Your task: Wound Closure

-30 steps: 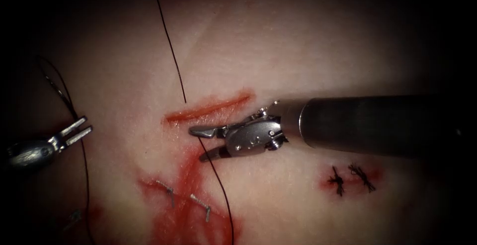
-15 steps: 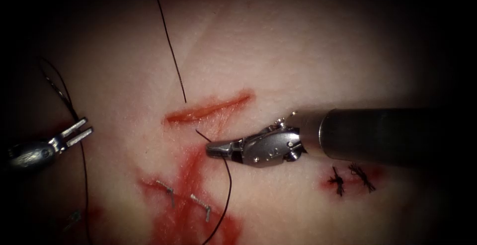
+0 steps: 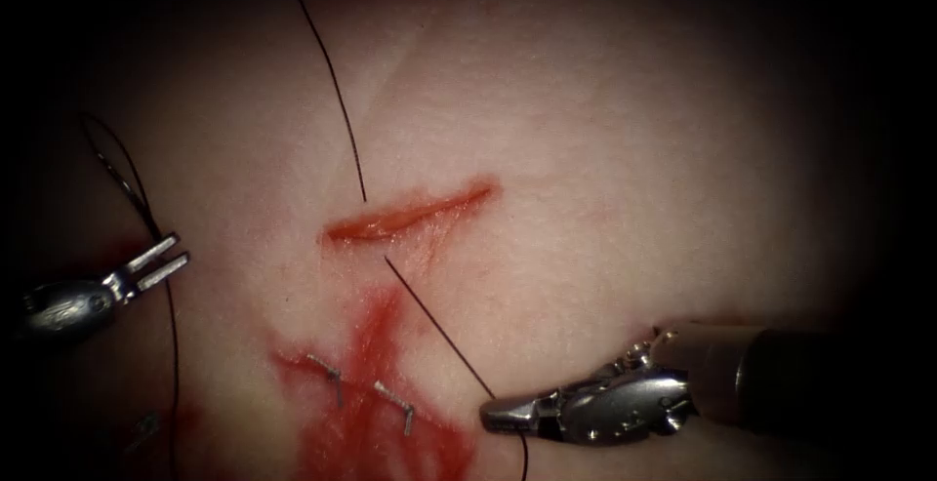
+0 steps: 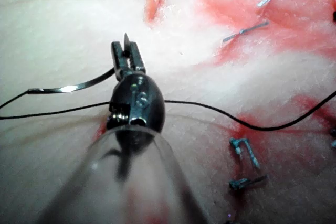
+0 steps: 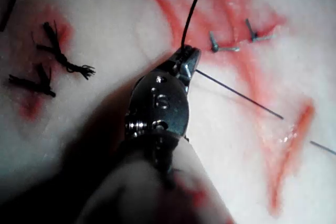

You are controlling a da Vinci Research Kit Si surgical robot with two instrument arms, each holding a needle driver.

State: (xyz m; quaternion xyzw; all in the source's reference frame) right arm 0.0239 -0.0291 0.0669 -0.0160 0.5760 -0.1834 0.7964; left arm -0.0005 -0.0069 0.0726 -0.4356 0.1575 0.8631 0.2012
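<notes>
Needle (image 4: 71, 86) curved, held in left tool's jaws, left of the cut (image 3: 410, 213). Thread (image 3: 439, 320) taut, running lower right from cut into right tool (image 3: 493, 418), clamped on it. Left tool (image 3: 171, 255) holding needle.

The right tool (image 3: 493, 417) reaches in level from the right edge, its jaws closed on the thread (image 3: 439, 320) and pointing left. The left tool (image 3: 168, 256) lies at the far left edge, tilted up to the right, its jaws slightly parted and holding the needle.
</notes>
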